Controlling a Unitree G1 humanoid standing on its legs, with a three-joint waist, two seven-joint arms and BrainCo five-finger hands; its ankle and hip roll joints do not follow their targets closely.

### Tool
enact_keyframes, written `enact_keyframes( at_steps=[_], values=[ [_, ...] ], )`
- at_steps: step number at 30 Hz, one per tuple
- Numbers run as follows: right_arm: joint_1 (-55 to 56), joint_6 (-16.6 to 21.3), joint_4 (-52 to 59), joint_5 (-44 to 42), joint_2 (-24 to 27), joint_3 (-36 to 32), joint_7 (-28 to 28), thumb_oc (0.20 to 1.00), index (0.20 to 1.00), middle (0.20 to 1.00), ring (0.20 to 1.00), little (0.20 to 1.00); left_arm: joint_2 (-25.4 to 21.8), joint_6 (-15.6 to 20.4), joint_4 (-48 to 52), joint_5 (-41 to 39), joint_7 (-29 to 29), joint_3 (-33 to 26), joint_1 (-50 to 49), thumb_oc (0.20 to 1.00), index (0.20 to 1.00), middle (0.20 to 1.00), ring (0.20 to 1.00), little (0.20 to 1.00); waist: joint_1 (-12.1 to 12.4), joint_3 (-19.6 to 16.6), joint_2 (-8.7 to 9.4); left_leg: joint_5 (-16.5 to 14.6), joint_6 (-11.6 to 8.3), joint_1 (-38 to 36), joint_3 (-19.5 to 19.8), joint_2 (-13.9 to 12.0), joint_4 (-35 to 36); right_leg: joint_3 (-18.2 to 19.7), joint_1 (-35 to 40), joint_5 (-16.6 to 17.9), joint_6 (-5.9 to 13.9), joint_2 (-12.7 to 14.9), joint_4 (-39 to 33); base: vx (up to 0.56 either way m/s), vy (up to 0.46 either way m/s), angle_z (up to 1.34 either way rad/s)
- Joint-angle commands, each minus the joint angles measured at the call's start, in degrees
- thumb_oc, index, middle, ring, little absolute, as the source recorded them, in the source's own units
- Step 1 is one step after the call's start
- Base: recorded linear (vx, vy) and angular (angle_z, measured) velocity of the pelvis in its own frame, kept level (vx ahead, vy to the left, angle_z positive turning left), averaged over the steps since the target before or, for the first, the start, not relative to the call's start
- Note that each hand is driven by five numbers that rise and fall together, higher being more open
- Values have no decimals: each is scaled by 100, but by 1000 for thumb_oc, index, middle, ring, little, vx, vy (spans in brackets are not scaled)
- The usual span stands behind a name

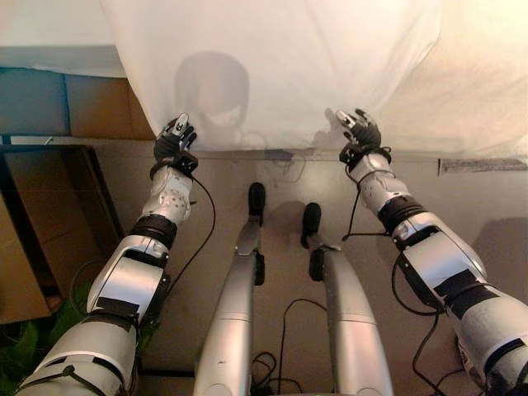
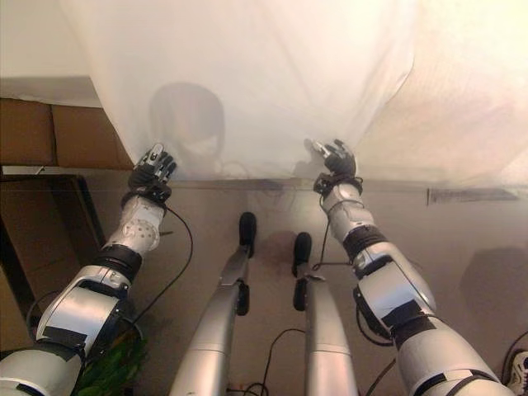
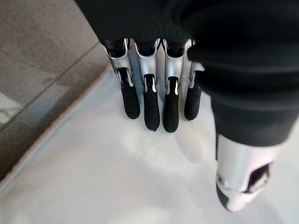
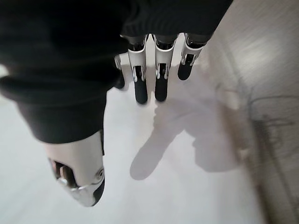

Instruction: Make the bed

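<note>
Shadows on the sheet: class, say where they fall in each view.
Left eye view: a rounded shadow on the sheet between the left hand and right hand. Right wrist view: a hand-shaped shadow under the fingers. Left wrist view: a faint one.

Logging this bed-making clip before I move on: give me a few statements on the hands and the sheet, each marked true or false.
1. Both hands are at the lower edge of the white sheet. True.
2. The left hand has the sheet bunched in a closed fist. False: in its wrist view the fingers are straight over the cloth, the thumb apart.
3. The right hand is open, fingers extended above the sheet. True.
4. The sheet hangs down toward the floor. True.
5. A pillow lies on the sheet between the hands. False: the cloth there is bare.
</note>
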State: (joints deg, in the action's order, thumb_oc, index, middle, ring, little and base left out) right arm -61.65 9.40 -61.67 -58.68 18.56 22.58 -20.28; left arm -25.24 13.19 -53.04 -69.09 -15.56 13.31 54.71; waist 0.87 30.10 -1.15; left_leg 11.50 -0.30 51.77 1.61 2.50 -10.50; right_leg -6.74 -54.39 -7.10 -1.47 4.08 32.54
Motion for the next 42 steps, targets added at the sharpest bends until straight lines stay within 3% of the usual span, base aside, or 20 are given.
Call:
enact_keyframes(
  at_steps=[1, 9, 15, 19, 20, 24, 25, 27, 29, 30, 31, 32, 34, 38, 39, 42],
  values=[
    [162, 67, -65, 119, 116, -276, -84, 1000, 1000, 1000, 1000, 1000, 23, 224, -238, 289, -204, -450, -96, 1000, 1000, 1000, 1000, 1000, 32, -30, -53, -1455, -165, -61, -359, 226, -1040, 114, 370, 596, 530, 85, -1240, 0, 0, 0],
    [823, 159, -290, 336, -77, -971, -872, 1000, 1000, 1000, 1000, 1000, 348, 458, -467, 377, -1063, -1004, -592, 1000, 1000, 1000, 1000, 1000, -18, -30, -53, -1458, -151, -132, -347, 245, -1031, 104, 429, 571, 512, 85, -1195, 0, 0, 0],
    [1801, 177, -100, 774, -11, -1488, -1157, 1000, 1000, 1000, 1000, 1000, 454, 405, -20, 1253, -1472, -1318, -1478, 1000, 1000, 1000, 1000, 1000, -35, -30, -63, -1391, -115, -296, -349, 250, -989, 70, 582, 608, 503, 108, -1196, -34, -7, 1],
    [2569, 81, -52, 1543, 251, -1545, -967, 1000, 1000, 1000, 1000, 1000, 301, 126, -307, 2138, -1189, -1387, -2153, 1000, 1000, 1000, 1000, 1000, -52, -30, -55, -1412, -107, -680, -345, 256, -950, 69, 955, 562, 520, 116, -1178, -46, 14, 1],
    [3042, 19, 122, 2187, 428, -1385, -691, 1000, 1000, 1000, 1000, 1000, 211, -3, -311, 2862, -890, -1218, -2570, 1000, 1000, 1000, 1000, 1000, -64, -30, -27, -1382, -88, -974, -335, 263, -896, 65, 1201, 570, 537, 121, -1159, -28, 37, 0],
    [3515, -25, 243, 2815, 535, -1262, -392, 1000, 1000, 1000, 1000, 1000, 257, -16, -329, 3390, -519, -1050, -3038, 1000, 1000, 1000, 1000, 1000, -58, -30, -2, -1361, -40, -1495, -369, 261, -738, 54, 1664, 600, 615, 158, -1215, -36, 64, -8],
    [3783, -95, 261, 3386, 713, -1172, -119, 1000, 1000, 1000, 1000, 1000, 234, -47, -444, 3870, -198, -936, -3275, 1000, 1000, 1000, 1000, 1000, -68, -30, -31, -1108, 11, -1885, -393, 215, -530, 75, 1961, 668, 596, 158, -1171, -59, -37, -29],
    [4134, -143, 298, 3885, 815, -1124, 206, 1000, 1000, 1000, 1000, 1000, 249, -99, -553, 4170, 170, -898, -3578, 1000, 1000, 1000, 1000, 1000, -100, -30, -69, -975, -11, -2607, -313, 111, -195, 243, 2614, 488, 612, 72, -1076, -13, -107, -21],
    [4391, -200, 150, 4083, 771, -1205, 389, 1000, 1000, 1000, 1000, 1000, 245, -87, -432, 4644, 318, -729, -3852, 1000, 1000, 1000, 1000, 1000, -11, -31, -88, -897, -65, -3357, -302, 9, 149, 108, 3509, 448, 656, 123, -1373, 30, -125, -8],
    [4391, -200, 150, 4083, 771, -1205, 389, 1000, 1000, 1000, 1000, 1000, 245, -87, -432, 4644, 317, -729, -3852, 1000, 1000, 1000, 1000, 1000, -11, -31, -88, -897, -65, -3357, -302, 9, 150, 107, 3510, 448, 656, 123, -1374, 98, -213, -22],
    [4630, -204, 31, 4237, 639, -1199, 535, 1000, 1000, 1000, 1000, 1000, 241, -151, -389, 5413, 400, -414, -4100, 1000, 1000, 1000, 1000, 1000, -24, -291, -126, -736, -126, -3775, -253, -100, 447, 133, 3901, 489, 680, 36, -1706, 78, -262, -23],
    [4780, -217, -33, 4269, 553, -1235, 587, 1000, 1000, 1000, 1000, 1000, 272, -170, -499, 5643, 533, -308, -4211, 1000, 1000, 1000, 1000, 1000, -59, -407, -100, -671, -169, -3950, -240, -160, 597, 134, 4093, 487, 674, -43, -1880, 90, -341, -6],
    [5002, -276, -163, 4378, 469, -1296, 761, 1000, 1000, 1000, 1000, 1000, 439, -198, -625, 5707, 709, -356, -4424, 1000, 1000, 1000, 1000, 1000, -40, -710, -111, -631, -251, -4146, -254, -205, 693, -93, 4443, 542, 681, -35, -2281, 44, -223, 35],
    [5290, -401, -365, 4768, 403, -1186, 1040, 1000, 1000, 1000, 1000, 1000, 692, -323, -957, 6021, 955, -341, -4654, 1000, 1000, 1000, 1000, 1000, -62, -1165, 1, -866, -353, -4453, -356, -89, 348, -220, 4997, 690, 663, -27, -2783, 9, -139, 15],
    [5292, -400, -365, 4768, 404, -1185, 1040, 1000, 1000, 1000, 1000, 1000, 692, -323, -957, 6022, 955, -341, -4656, 1000, 1000, 1000, 1000, 1000, -63, -1159, -1, -870, -353, -4460, -355, -90, 345, -222, 5010, 693, 663, -28, -2791, 34, -89, 11],
    [5389, -582, -778, 4882, 274, -1229, 1221, 1000, 1000, 1000, 1000, 1000, 913, -536, -1460, 6393, 1167, -271, -4794, 1000, 1000, 1000, 1000, 1000, -59, -1689, 24, -871, -258, -4978, -320, -100, 883, -155, 5387, 747, 670, -229, -3094, 100, -59, -2]
  ],
)
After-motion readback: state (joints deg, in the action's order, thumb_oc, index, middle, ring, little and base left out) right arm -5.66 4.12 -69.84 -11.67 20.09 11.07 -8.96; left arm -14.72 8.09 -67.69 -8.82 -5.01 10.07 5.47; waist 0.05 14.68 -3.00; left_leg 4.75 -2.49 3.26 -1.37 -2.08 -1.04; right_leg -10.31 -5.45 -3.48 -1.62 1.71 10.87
